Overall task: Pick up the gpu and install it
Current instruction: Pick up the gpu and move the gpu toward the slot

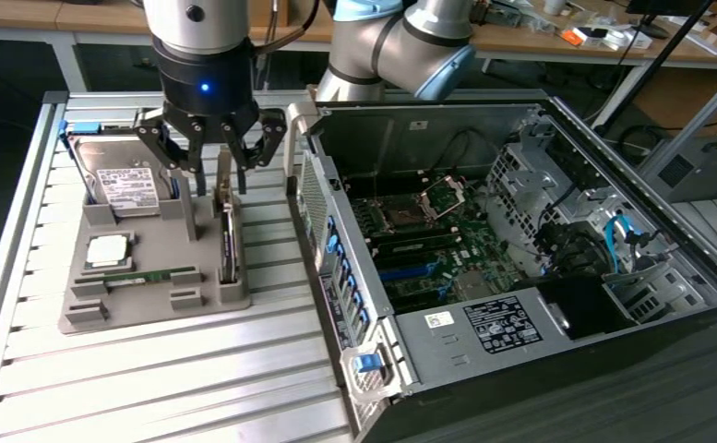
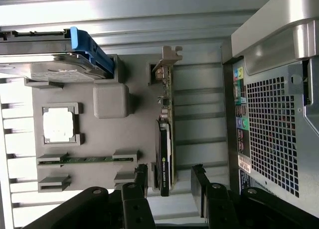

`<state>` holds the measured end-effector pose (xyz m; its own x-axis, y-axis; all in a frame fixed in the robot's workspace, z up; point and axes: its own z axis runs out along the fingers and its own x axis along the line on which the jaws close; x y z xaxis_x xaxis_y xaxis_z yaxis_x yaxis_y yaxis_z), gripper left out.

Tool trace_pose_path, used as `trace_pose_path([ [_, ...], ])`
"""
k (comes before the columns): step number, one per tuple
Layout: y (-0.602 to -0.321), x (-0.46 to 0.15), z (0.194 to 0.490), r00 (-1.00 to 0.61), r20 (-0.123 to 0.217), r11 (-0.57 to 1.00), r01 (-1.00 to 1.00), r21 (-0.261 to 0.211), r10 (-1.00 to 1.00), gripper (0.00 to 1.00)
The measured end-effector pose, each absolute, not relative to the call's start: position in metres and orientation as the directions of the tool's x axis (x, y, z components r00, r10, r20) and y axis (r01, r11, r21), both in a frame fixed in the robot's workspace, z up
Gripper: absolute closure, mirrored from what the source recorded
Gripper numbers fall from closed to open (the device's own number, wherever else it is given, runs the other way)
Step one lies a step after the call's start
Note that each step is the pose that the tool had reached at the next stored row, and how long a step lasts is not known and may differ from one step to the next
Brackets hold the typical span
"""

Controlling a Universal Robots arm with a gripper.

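Positions are given as seen in the exterior view. At the exterior view's left, a slatted metal table carries a grey holder tray.

On the tray's far left lies a silver hard drive. Nearer are a square processor and a narrow green RAM stick.

Along the tray's right edge, the gpu stands on its long edge in a slot, with its silver bracket at the far end.

The gripper hangs directly above the gpu on the robot arm. Its jaws are spread wide, one finger on each side of the card and clear of it. Nothing is held.

At the exterior view's right, just beside the tray, an open computer case lies on its side with the motherboard exposed.
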<state>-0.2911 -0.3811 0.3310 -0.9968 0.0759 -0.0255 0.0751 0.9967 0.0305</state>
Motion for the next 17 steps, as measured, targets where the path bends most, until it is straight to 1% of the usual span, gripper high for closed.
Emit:
trace_pose_path([
  [17,-0.3812,-0.2919,0.3246,-0.997,-0.026,0.997,0.075,0.03,0.076,0.52],
])
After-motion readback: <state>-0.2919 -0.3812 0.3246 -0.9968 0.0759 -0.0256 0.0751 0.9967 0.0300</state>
